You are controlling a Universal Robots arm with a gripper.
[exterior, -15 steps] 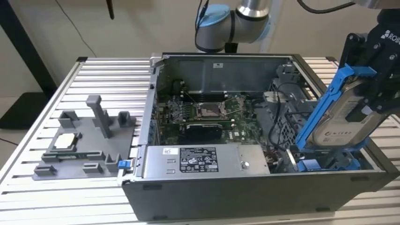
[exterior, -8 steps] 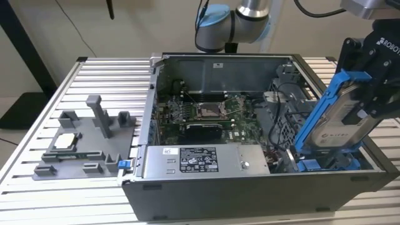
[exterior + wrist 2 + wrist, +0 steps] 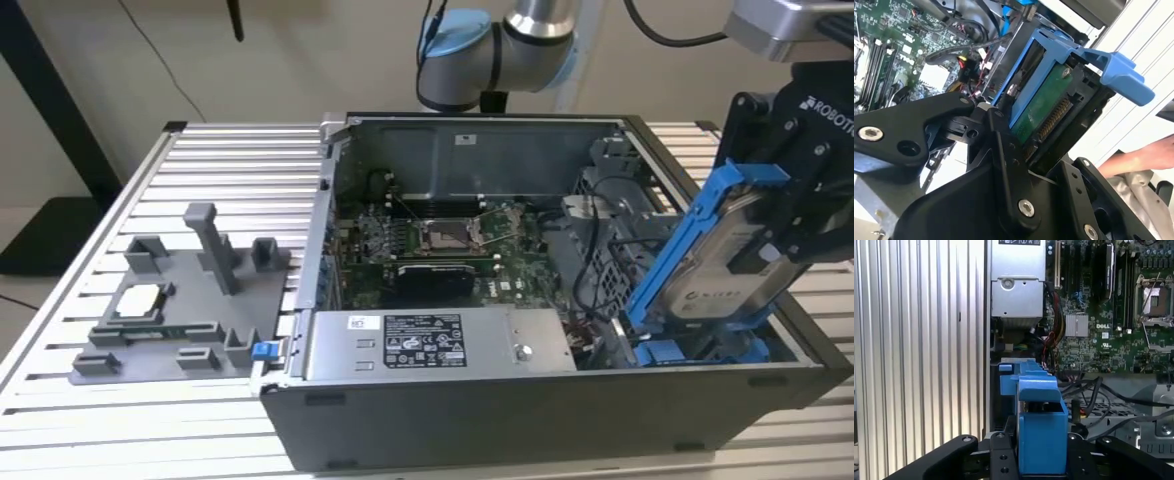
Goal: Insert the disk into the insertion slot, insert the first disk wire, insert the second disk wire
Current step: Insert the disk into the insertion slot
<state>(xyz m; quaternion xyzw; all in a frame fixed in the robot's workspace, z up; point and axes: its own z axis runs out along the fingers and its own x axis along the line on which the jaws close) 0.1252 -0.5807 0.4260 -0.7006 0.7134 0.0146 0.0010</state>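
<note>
Open case (image 3: 534,420) on a slatted surface (image 3: 227,160), with the gripper (image 3: 774,235) at the right edge of the exterior view. The jaws are closed on the disk (image 3: 714,270), clamping it by its blue carrier (image 3: 694,215); in the second wrist view a black finger (image 3: 1004,145) presses against the carrier's side. The disk hangs tilted, with its upper end toward the upper right of the frame and its lower end down at the slot (image 3: 663,352) in the grey cage (image 3: 607,275) at lower right. Whether it already touches the blue fittings there cannot be told, and it does not look seated. Likely faults: with the disk tilted against the slot's line, a carrier corner may catch on the cage edge or a fitting and jam — or the disk may twist in the jaws under the push. Dark cables (image 3: 603,195) run just beside the cage and could be snagged or pinched as the disk goes down. A person's hand (image 3: 1134,157) lies near the gripper in the second wrist view — a sudden swing of the arm could strike it.
</note>
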